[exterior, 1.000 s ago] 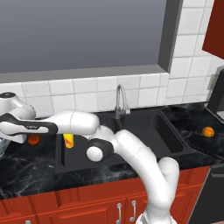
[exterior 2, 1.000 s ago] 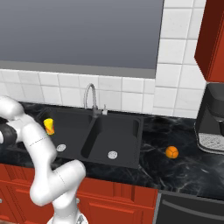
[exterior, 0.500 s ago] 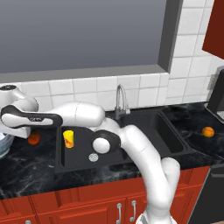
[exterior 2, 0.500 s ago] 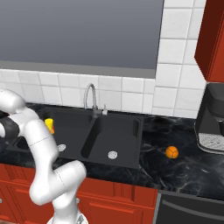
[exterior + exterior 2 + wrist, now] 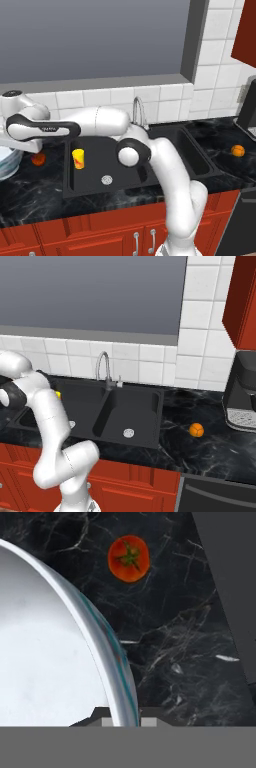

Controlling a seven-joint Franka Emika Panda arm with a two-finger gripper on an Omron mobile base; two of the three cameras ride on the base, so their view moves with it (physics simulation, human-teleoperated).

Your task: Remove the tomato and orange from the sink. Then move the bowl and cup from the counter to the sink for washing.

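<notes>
The pale bluish-white bowl (image 5: 45, 662) spreads across the left of the hand view, and its rim runs down between my fingertips. My gripper (image 5: 127, 717) is shut on that rim. The bowl (image 5: 7, 162) sits at the counter's far left, under my outstretched arm. Beside it on the black counter lies the tomato (image 5: 129, 558), also seen as the tomato (image 5: 38, 159). Upright in the left basin of the sink (image 5: 125, 172) stands the yellow cup (image 5: 78, 158). The orange (image 5: 238, 150) rests on the counter right of the sink, shown again as the orange (image 5: 196, 429).
A curved steel faucet (image 5: 102, 368) rises behind the sink (image 5: 140, 411). A dark coffee machine (image 5: 242, 391) stands on the right end of the counter. White tiles and a window back the counter, with red cabinets below.
My arm has swung a little to the right and its wrist has risen slightly at the bowl. The cup, tomato and orange lie where they were.
</notes>
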